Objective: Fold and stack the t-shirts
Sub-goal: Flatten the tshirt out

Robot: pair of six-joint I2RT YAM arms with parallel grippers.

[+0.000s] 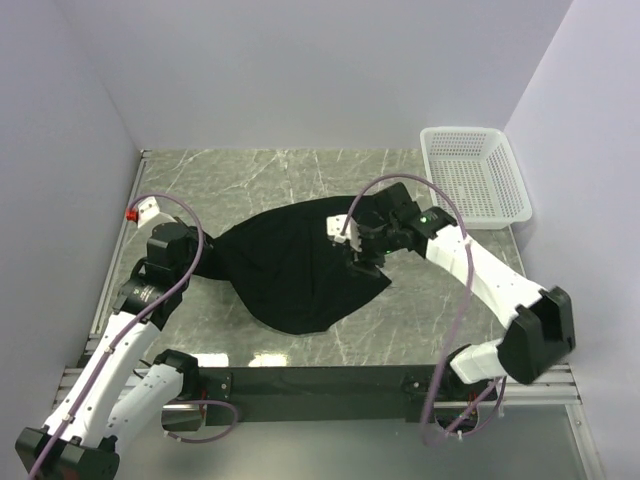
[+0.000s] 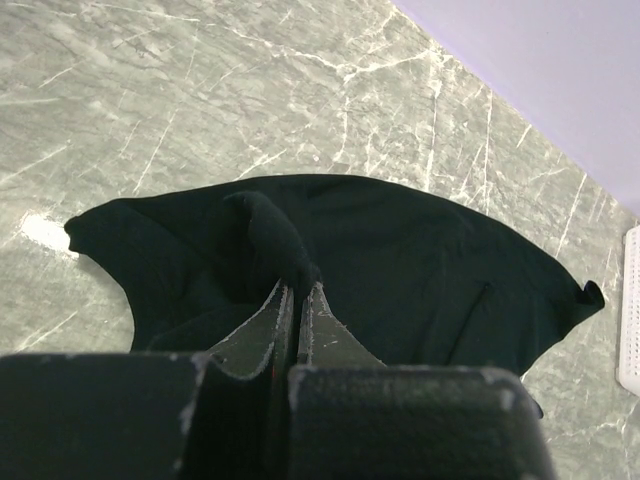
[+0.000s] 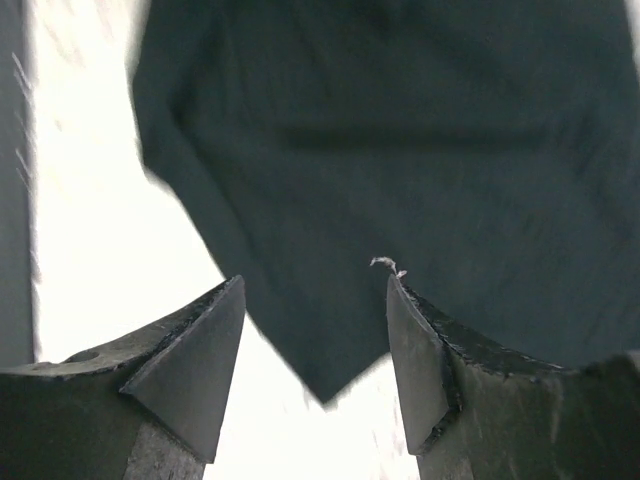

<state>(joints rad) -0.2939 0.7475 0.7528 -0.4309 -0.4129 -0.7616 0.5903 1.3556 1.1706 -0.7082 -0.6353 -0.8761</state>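
Observation:
One black t-shirt (image 1: 290, 275) lies crumpled and spread on the marble table. My left gripper (image 1: 206, 262) is at the shirt's left edge. In the left wrist view it (image 2: 298, 290) is shut on a raised fold of the t-shirt (image 2: 420, 250), which stretches away to the right. My right gripper (image 1: 363, 266) hovers over the shirt's right side. Seen from the right wrist, it (image 3: 315, 285) stands open, and a corner of the t-shirt (image 3: 330, 200) lies below, between the fingers and free of them. A bit of lint clings to the right fingertip (image 3: 400, 290).
A white plastic basket (image 1: 475, 175) stands at the back right corner of the table, and its edge (image 2: 630, 300) shows in the left wrist view. Lilac walls close in the marble table (image 1: 250, 170) on three sides. The arms' bases sit on the black rail (image 1: 320, 382) at the near edge.

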